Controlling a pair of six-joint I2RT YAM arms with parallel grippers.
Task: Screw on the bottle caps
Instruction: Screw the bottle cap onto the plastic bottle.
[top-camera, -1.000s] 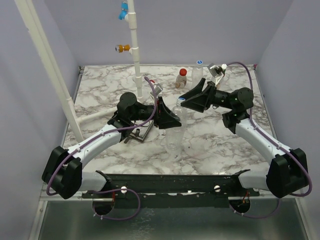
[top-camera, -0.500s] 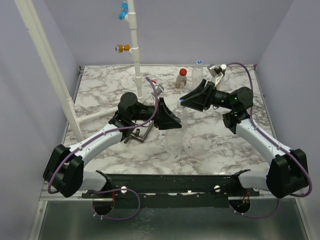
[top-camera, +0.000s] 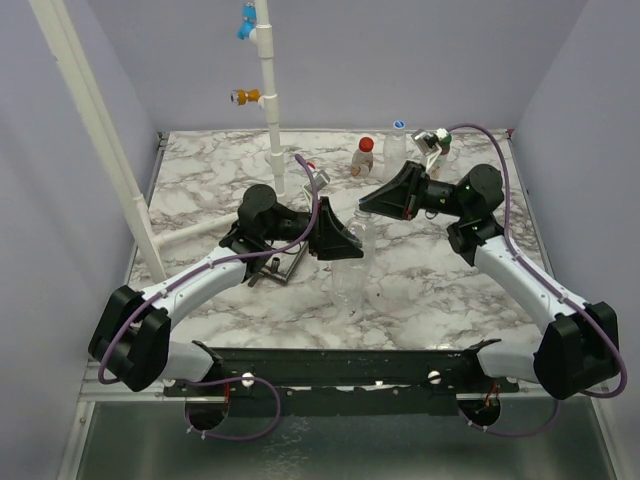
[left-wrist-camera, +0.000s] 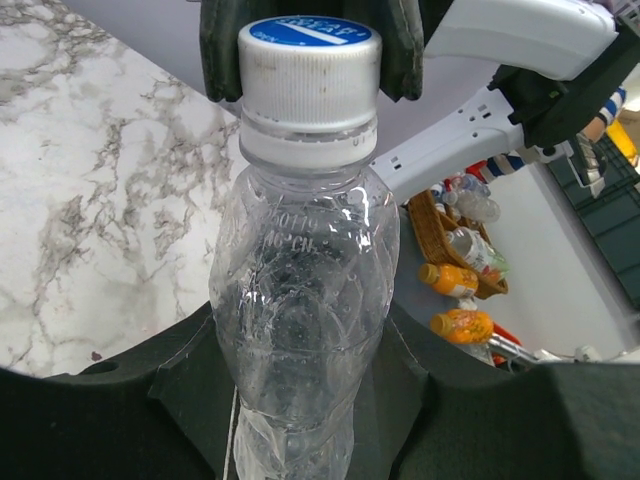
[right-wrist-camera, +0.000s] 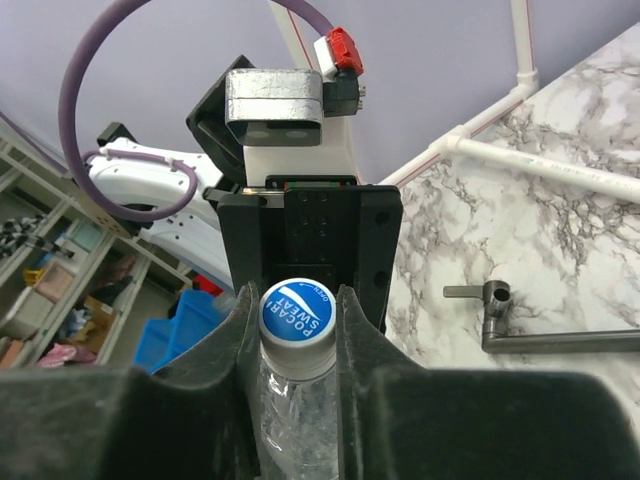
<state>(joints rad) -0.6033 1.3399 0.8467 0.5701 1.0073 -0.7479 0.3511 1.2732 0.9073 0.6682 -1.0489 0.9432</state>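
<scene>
A clear bottle is held upright above the table's middle, and my left gripper is shut on its body. In the left wrist view the bottle rises between the left gripper jaws, with a white-and-blue cap on its neck. My right gripper comes in from the right and is shut on that cap. The right wrist view shows the cap pinched on both sides by the right gripper. At the back stand a bottle with a red cap and another bottle.
An upright white pipe carries an orange fitting and a blue fitting. A slanted white pipe runs down the left side. A grey metal L-shaped piece lies beside the left arm; it shows as the same metal piece.
The right gripper's jaws have closed onto the cap, and its wrist has shifted slightly. The left gripper and the bottle have stayed put.
</scene>
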